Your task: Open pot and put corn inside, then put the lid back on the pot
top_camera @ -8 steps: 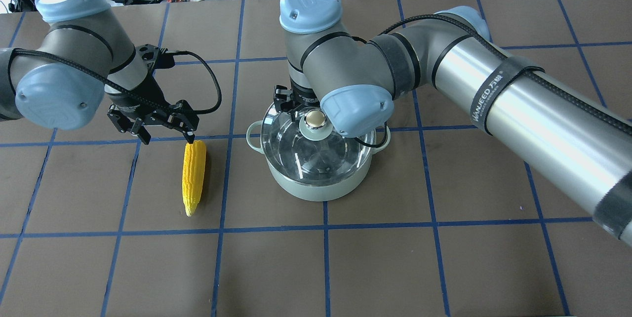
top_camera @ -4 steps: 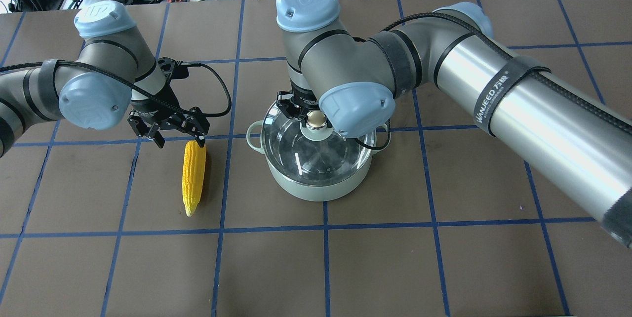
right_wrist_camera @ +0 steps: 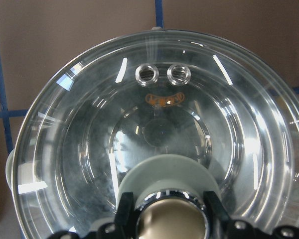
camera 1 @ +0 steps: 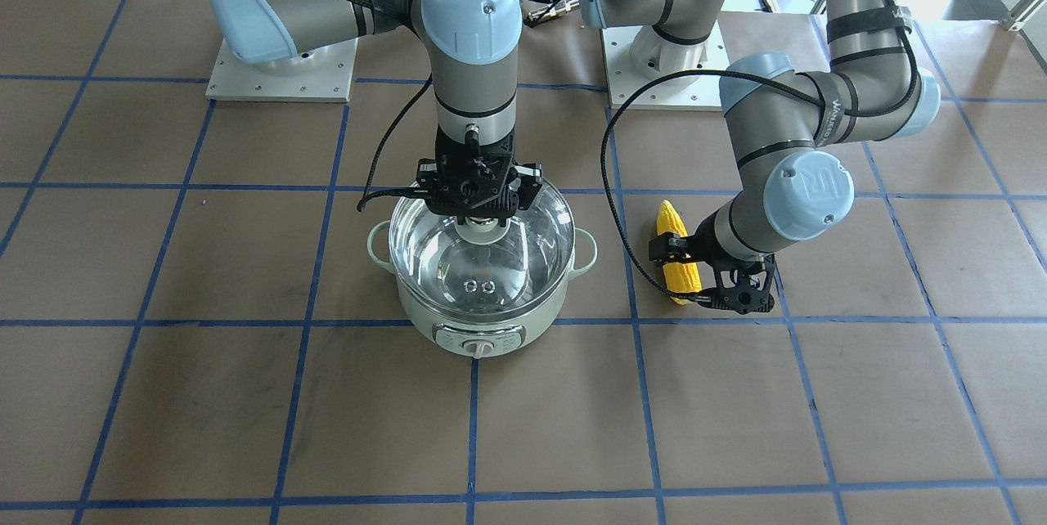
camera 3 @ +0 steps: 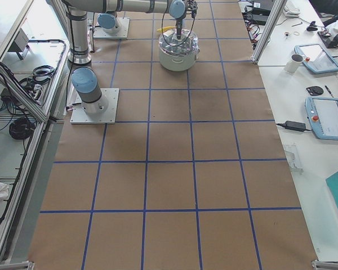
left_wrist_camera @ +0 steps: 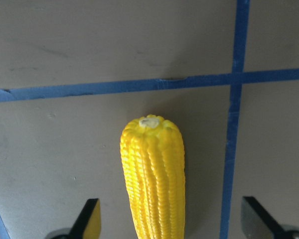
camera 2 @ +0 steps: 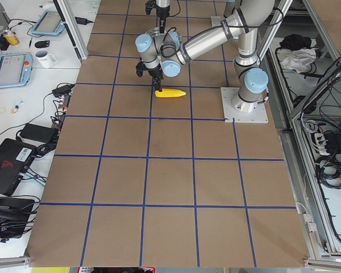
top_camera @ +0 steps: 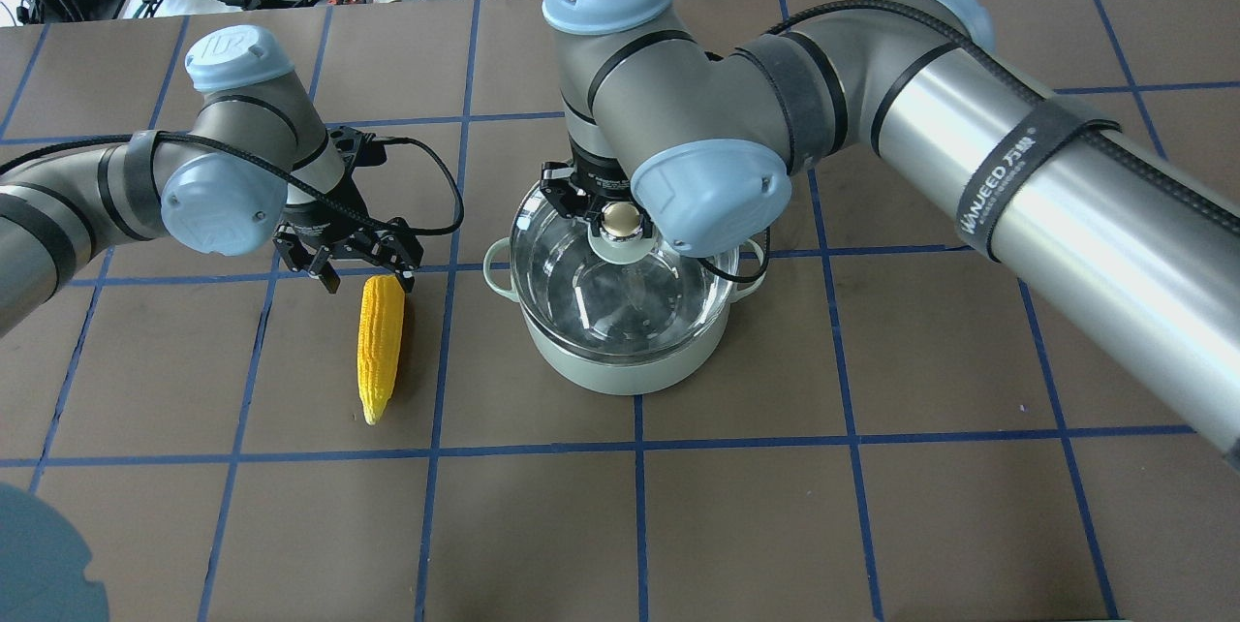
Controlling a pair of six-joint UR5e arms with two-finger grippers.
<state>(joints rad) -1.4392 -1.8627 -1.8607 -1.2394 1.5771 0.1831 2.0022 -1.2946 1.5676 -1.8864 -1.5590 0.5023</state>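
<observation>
The mint-green pot (top_camera: 620, 365) stands on the table (top_camera: 872, 506), glass lid (top_camera: 581, 297) seated, the right gripper (camera 1: 483, 220) closed against its knob (top_camera: 621, 222); left of it the corn (top_camera: 380, 341) lies flat, far end between the left gripper's (top_camera: 369, 283) wide-spread fingers, untouched

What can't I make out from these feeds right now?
Right gripper: mostly hidden under its arm's wrist joint in the overhead view.
Corn: tapered end cut off by the left wrist view's bottom edge.
Whether the lid rests on the pot rim or is lifted: no view settles it.
Pot's control knob: hidden by the pot's body in the overhead view.
</observation>
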